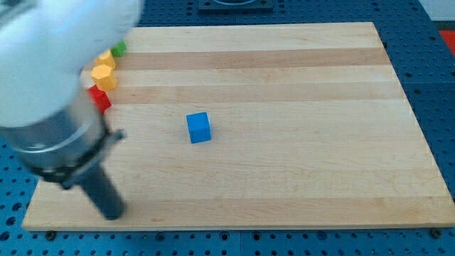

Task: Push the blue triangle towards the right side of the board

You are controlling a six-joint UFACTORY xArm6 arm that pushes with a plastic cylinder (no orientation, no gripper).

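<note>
A blue block (199, 127), cube-like from here, lies on the wooden board (298, 142) a little left of the middle. My rod comes down from the arm at the view's left, and my tip (114, 212) rests near the board's bottom left corner. The tip is well to the left of and below the blue block, apart from it. No blue triangle shape can be made out beyond this block.
At the board's upper left edge, partly behind the arm, lie a green block (119, 48), two yellow blocks (106, 57) (104, 77) and a red block (99, 98). The big blurred arm body (50, 78) hides the board's left side.
</note>
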